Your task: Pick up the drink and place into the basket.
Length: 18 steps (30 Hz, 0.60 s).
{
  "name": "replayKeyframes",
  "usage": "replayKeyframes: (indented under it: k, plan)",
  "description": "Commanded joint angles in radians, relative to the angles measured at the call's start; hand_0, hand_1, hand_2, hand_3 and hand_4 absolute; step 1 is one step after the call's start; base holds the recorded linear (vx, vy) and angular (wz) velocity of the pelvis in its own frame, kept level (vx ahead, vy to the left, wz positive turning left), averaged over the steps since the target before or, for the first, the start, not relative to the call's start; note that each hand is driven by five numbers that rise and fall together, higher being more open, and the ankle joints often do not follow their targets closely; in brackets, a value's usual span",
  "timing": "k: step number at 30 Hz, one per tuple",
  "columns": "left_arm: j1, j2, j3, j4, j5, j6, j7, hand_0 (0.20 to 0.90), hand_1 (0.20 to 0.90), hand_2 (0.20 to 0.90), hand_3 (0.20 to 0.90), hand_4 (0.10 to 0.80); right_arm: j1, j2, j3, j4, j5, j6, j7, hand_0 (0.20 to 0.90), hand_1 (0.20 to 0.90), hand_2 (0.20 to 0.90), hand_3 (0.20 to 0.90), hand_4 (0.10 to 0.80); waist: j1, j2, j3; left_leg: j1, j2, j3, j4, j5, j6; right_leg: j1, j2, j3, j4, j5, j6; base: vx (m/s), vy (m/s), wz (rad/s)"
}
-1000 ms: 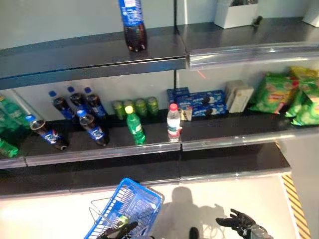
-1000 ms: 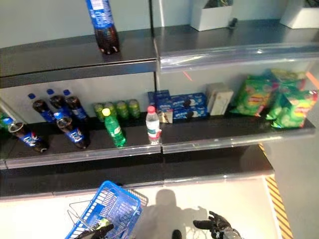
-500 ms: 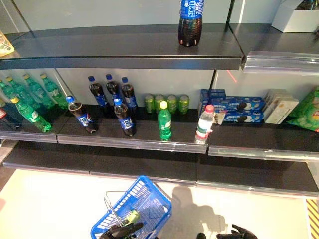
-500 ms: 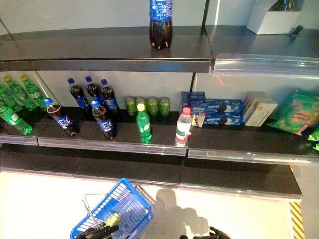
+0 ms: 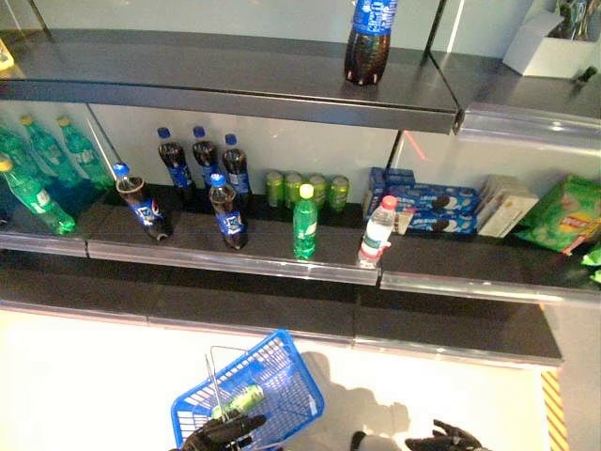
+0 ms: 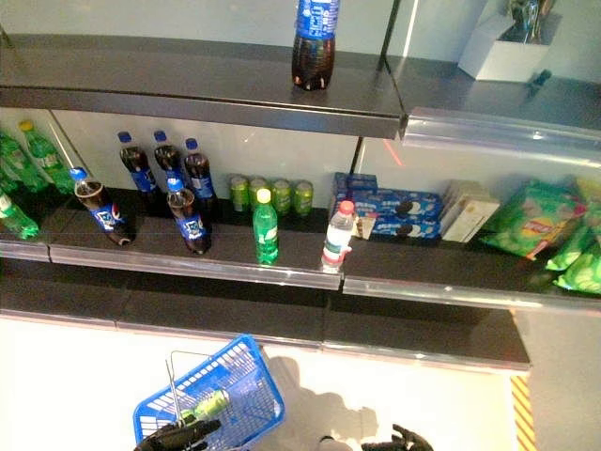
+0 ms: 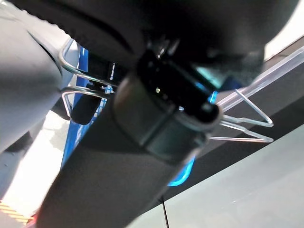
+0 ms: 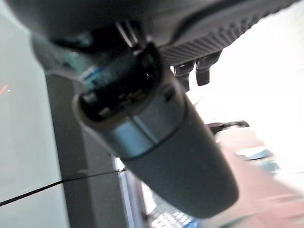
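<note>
- Blue plastic basket (image 5: 282,385) hanging low over the pale floor (image 5: 84,366), nearest of all, with its wire handles (image 5: 218,371) standing up.
- Gripping the basket's handle: left hand (image 5: 221,434), dark fingers curling round the handle wire in the left wrist view.
- Lying inside the basket, on its side: a green drink (image 5: 238,401), just beyond the left hand.
- Hovering low at the right, apart from the basket: right hand (image 5: 446,439), fingers spreading loosely and holding nothing.
- Standing further off on the dark middle shelf (image 5: 235,254), near its front edge: a green bottle (image 5: 304,223) and a clear water bottle (image 5: 377,229) with a red cap, side by side but not touching.
- Leaning and standing to their left: dark cola bottles (image 5: 202,183) with blue caps; more green bottles (image 5: 42,169) at the far left.
- Sitting behind, against the back wall: green cans (image 5: 305,189), blue biscuit boxes (image 5: 423,202), green snack bags (image 5: 563,211) at the right.
- Standing alone on the top shelf (image 5: 188,80), farthest away: a large cola bottle (image 5: 368,42).
</note>
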Motion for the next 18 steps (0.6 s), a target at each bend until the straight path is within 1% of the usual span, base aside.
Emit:
replayKeyframes:
  k: [1, 2, 3, 4, 6, 7, 8, 11, 14, 18]
  plan:
    - [-0.058, 0.02, 0.03, -0.05, 0.012, -0.076, -0.067, 0.3, 0.3, 0.3, 0.2, 0.1, -0.066, -0.015, -0.021, 0.008, 0.011, -0.038, 0.005, 0.9, 0.9, 0.9, 0.9, 0.8, 0.024, 0.034, 0.005, -0.058, 0.038, -0.046, 0.108, -0.105, -0.048, 0.016, -0.072, 0.049, -0.158, 0.164, 0.056, 0.023, -0.493, 0.34]
    - [-0.054, 0.027, 0.038, -0.057, 0.018, -0.072, -0.061, 0.3, 0.3, 0.3, 0.2, 0.1, -0.073, -0.014, -0.019, -0.001, 0.009, -0.028, 0.013, 0.9, 0.9, 0.9, 0.9, 0.8, 0.026, 0.036, 0.003, -0.057, 0.048, -0.04, 0.107, -0.107, -0.055, 0.011, -0.078, 0.047, -0.152, 0.168, 0.059, 0.016, -0.57, 0.23]
    - [-0.056, 0.032, 0.039, -0.057, 0.016, -0.066, -0.059, 0.3, 0.3, 0.3, 0.2, 0.1, -0.08, -0.016, -0.015, -0.004, 0.009, -0.02, 0.015, 0.9, 0.9, 0.9, 0.9, 0.8, 0.029, 0.038, 0.0, -0.066, 0.067, -0.028, 0.111, -0.097, -0.063, 0.023, -0.065, 0.029, -0.162, 0.137, 0.061, -0.015, -0.274, -0.04]
    - [-0.058, 0.032, 0.04, -0.056, 0.019, -0.065, -0.053, 0.3, 0.3, 0.3, 0.2, 0.1, -0.084, -0.019, -0.013, -0.003, 0.011, -0.016, 0.016, 0.9, 0.9, 0.9, 0.9, 0.8, 0.029, 0.039, -0.002, -0.074, 0.078, -0.019, 0.117, -0.09, -0.069, 0.032, -0.057, 0.018, -0.171, 0.12, 0.061, -0.046, -0.195, -0.18]
    - [-0.065, 0.019, 0.031, -0.053, 0.017, -0.066, -0.019, 0.3, 0.3, 0.3, 0.2, 0.1, -0.095, -0.027, -0.01, -0.001, 0.017, -0.001, 0.007, 0.9, 0.9, 0.9, 0.9, 0.8, 0.028, 0.046, -0.008, -0.09, 0.108, 0.005, 0.12, -0.063, -0.091, 0.041, -0.04, -0.008, -0.181, 0.095, 0.056, -0.065, -0.137, -0.12]
    - [-0.067, 0.017, 0.029, -0.053, 0.017, -0.067, -0.012, 0.3, 0.3, 0.3, 0.2, 0.1, -0.097, -0.03, -0.009, -0.002, 0.022, 0.003, 0.004, 0.9, 0.9, 0.9, 0.9, 0.8, 0.027, 0.048, -0.009, -0.091, 0.113, 0.006, 0.118, -0.058, -0.095, 0.043, -0.038, -0.013, -0.183, 0.093, 0.054, -0.043, -0.069, -0.17]
    - [-0.066, 0.009, 0.028, -0.046, 0.027, -0.073, -0.005, 0.3, 0.3, 0.3, 0.2, 0.1, -0.1, -0.038, -0.013, 0.0, 0.029, 0.012, -0.004, 0.9, 0.9, 0.9, 0.9, 0.8, 0.028, 0.052, -0.013, -0.088, 0.122, 0.014, 0.104, -0.043, -0.106, 0.053, -0.035, -0.029, -0.192, 0.088, 0.049, -0.017, -0.041, -0.12]
    - [-0.061, -0.002, 0.027, -0.04, 0.041, -0.084, 0.002, 0.3, 0.3, 0.3, 0.2, 0.1, -0.099, -0.049, -0.022, 0.001, 0.041, 0.021, -0.008, 0.9, 0.9, 0.9, 0.9, 0.8, 0.027, 0.058, -0.02, -0.071, 0.131, 0.02, 0.078, -0.03, -0.116, 0.078, -0.032, -0.052, -0.207, 0.079, 0.043, 0.003, -0.022, 0.18]
    - [-0.048, -0.007, 0.032, -0.04, 0.042, -0.091, 0.004, 0.3, 0.3, 0.3, 0.2, 0.1, -0.08, -0.06, -0.038, 0.008, 0.035, 0.008, -0.001, 0.9, 0.9, 0.9, 0.9, 0.8, 0.025, 0.067, -0.035, -0.041, 0.132, 0.019, 0.059, -0.032, -0.127, 0.118, -0.035, -0.074, -0.227, 0.069, 0.04, 0.036, -0.001, 0.17]
    - [-0.04, -0.003, 0.04, -0.04, 0.044, -0.09, -0.003, 0.3, 0.3, 0.3, 0.2, 0.1, -0.064, -0.06, -0.046, 0.018, 0.018, -0.002, 0.004, 0.9, 0.9, 0.9, 0.9, 0.8, 0.023, 0.075, -0.045, -0.015, 0.129, 0.02, 0.041, -0.035, -0.13, 0.143, -0.04, -0.084, -0.234, 0.064, 0.042, 0.057, 0.025, 0.03]
